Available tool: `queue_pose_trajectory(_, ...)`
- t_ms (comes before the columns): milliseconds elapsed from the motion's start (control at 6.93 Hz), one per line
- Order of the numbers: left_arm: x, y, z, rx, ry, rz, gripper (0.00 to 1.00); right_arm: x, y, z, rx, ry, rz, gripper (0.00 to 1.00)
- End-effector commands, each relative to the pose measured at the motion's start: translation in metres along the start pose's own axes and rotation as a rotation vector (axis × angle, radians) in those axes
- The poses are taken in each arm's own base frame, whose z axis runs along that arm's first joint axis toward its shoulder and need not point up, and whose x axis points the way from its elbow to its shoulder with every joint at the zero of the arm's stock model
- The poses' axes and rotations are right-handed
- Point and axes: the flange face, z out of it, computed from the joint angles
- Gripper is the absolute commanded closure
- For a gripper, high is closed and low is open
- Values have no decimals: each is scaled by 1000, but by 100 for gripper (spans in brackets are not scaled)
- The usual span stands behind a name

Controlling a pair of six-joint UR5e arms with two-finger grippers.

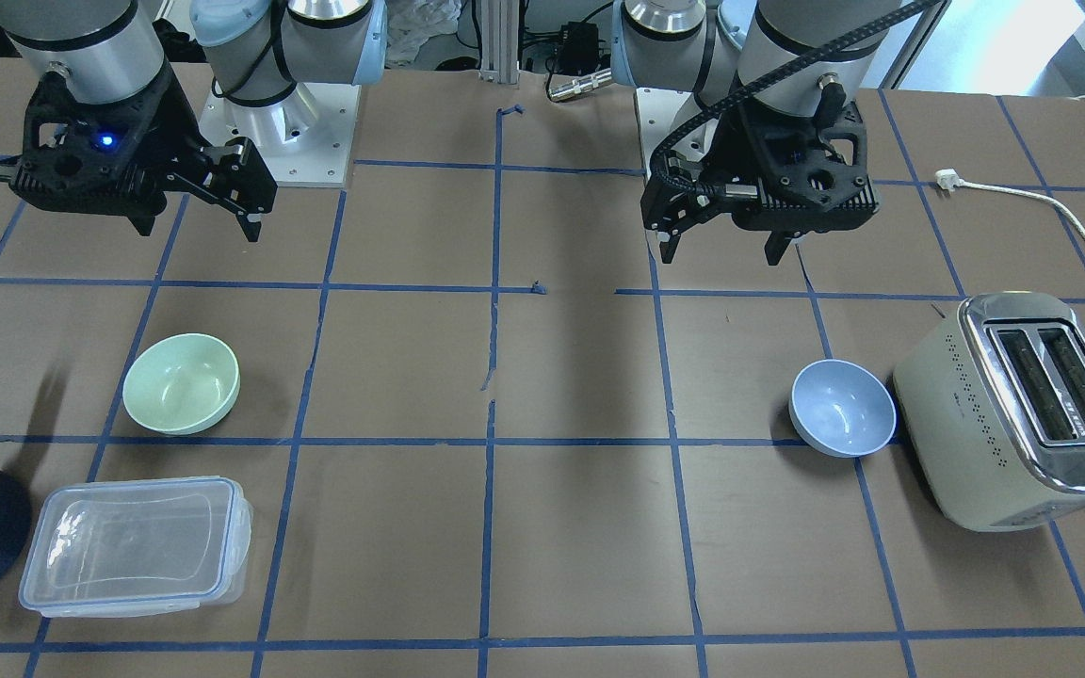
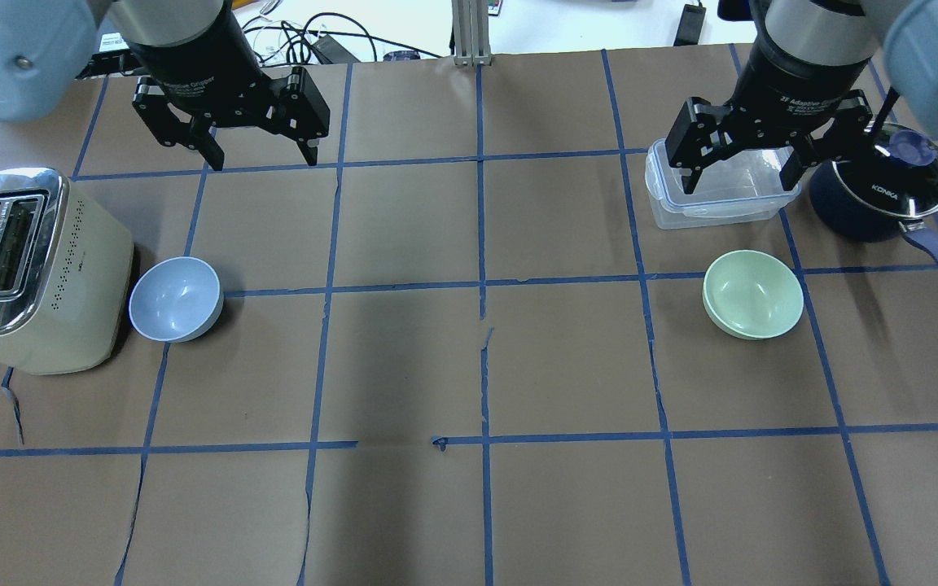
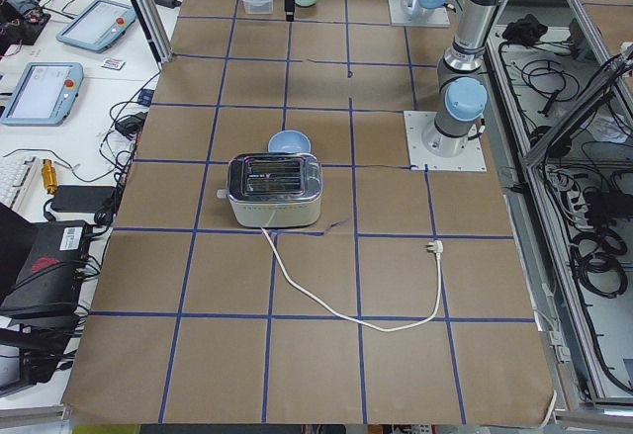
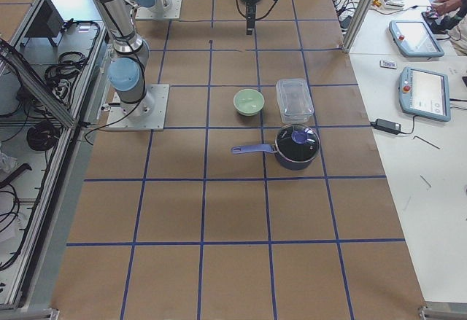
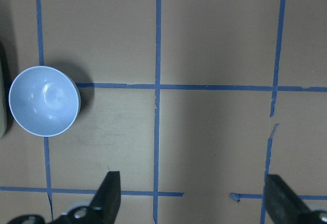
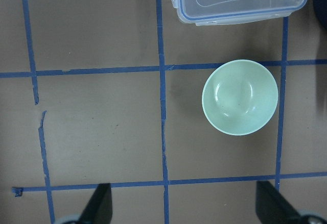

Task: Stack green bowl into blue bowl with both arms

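Observation:
The green bowl (image 1: 182, 383) stands upright and empty on the robot's right side, also in the overhead view (image 2: 753, 294) and the right wrist view (image 6: 240, 97). The blue bowl (image 1: 842, 408) stands upright and empty on the robot's left side, beside the toaster, also in the overhead view (image 2: 175, 299) and the left wrist view (image 5: 44, 100). My left gripper (image 2: 261, 159) is open and empty, high above the table, away from the blue bowl. My right gripper (image 2: 738, 181) is open and empty, high above the table near the green bowl.
A cream toaster (image 2: 21, 268) stands right next to the blue bowl, its cord trailing off. A clear plastic container (image 2: 681, 207) and a navy saucepan with a lid (image 2: 876, 203) sit just beyond the green bowl. Brown paper with blue tape lines (image 2: 481, 285) covers the table.

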Motion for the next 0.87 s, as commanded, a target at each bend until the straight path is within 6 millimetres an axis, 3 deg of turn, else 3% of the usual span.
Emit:
queue_pose_trajectory(0, -1, -1, -1, 10, 1, 3, 0, 0, 0, 0, -1, -1, 0, 0)
queue_pose_trajectory(721, -2, -1, -1, 10, -1, 4, 0, -1, -1, 1, 3, -8, -12, 0)
